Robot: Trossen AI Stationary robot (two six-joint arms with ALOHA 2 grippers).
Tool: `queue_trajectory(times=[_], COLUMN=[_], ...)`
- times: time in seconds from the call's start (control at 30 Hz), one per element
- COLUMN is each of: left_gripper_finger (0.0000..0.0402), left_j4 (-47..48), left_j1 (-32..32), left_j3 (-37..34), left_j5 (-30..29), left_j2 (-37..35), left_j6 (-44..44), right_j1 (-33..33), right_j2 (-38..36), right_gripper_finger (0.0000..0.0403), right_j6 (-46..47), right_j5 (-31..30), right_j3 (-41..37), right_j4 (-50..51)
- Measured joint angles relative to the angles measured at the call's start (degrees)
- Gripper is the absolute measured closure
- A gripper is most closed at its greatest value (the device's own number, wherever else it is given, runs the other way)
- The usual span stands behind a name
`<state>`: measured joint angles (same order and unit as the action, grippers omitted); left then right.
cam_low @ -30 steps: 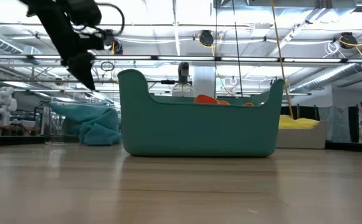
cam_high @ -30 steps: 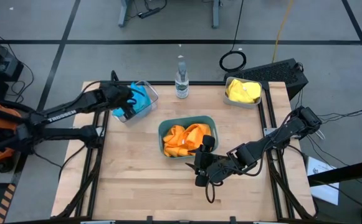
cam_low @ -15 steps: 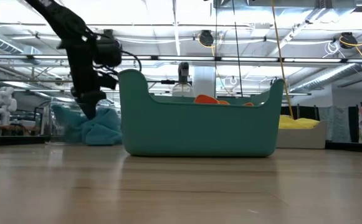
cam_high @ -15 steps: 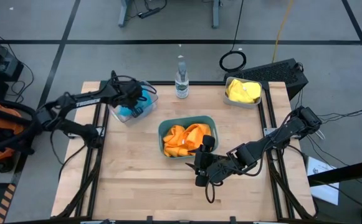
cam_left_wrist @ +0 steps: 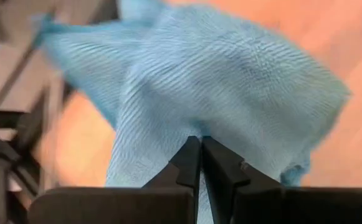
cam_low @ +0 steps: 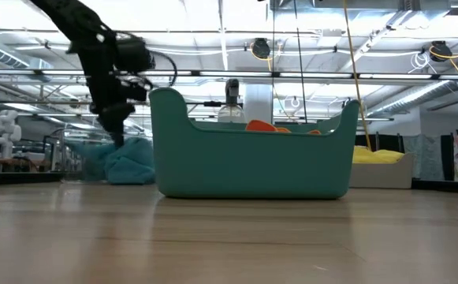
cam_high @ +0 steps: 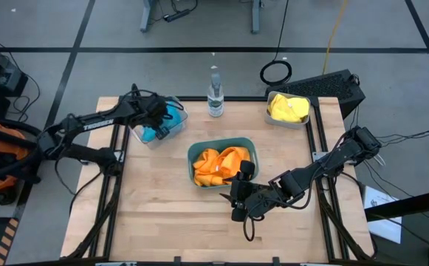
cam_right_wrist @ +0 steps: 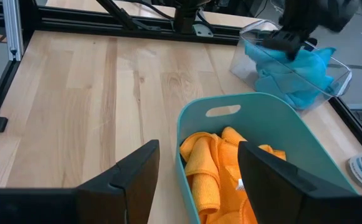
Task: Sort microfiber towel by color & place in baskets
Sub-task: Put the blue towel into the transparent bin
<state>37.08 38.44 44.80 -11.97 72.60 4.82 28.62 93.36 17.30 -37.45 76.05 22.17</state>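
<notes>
Left gripper (cam_left_wrist: 200,163) on blue towel (cam_left_wrist: 230,87)

Light wood table (cam_high: 162,207), teal basket (cam_high: 249,148), clear basket (cam_high: 177,117), grey basket (cam_high: 288,122), bottle (cam_high: 214,96)

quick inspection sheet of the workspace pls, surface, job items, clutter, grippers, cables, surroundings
surface: wooden table, mostly bare.
job's things: blue towels in clear basket; orange towels in teal basket; yellow towels in grey basket.
clutter: clear bottle at the far edge.
grippers: left gripper over the clear basket, fingers shut against blue towel; right gripper open beside the teal basket.
cables: black loop and yellow cable on the floor.
surroundings: workshop room; no people seen.
</notes>
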Motion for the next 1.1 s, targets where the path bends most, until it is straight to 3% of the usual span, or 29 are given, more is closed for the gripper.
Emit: queue_trajectory(times=[0.2, 0.37, 0.57, 0.8, 1.1], left_gripper_finger=[0.0379, 0.0379, 0.0379, 0.0379, 0.0371], left_j4=[-5.6, -9.7, -1.8, 1.9, 3.9], left_j1=[0.2, 0.2, -0.2, -0.6, -2.5], left_j3=[0.0, 0.1, 0.0, 0.0, 0.0], left_j5=[-4.0, -4.2, 5.8, 1.7, 2.4], left_j2=[-7.8, -8.0, -4.2, -4.5, -10.9], left_j6=[-1.0, -1.3, -3.2, -5.8, -4.5], right_j1=[0.0, 0.0, 0.0, 0.0, 0.0], right_j2=[0.0, 0.0, 1.6, 3.0, 3.0], right_gripper_finger=[0.0193, 0.0193, 0.0193, 0.0193, 0.0193], right_j6=[0.0, 0.0, -0.5, -0.8, -1.9], right_j5=[0.0, -0.2, 0.0, 0.0, 0.0], right_j3=[0.0, 0.0, 0.1, 0.1, 0.1], right_j4=[0.0, 0.0, 0.0, 0.4, -0.6])
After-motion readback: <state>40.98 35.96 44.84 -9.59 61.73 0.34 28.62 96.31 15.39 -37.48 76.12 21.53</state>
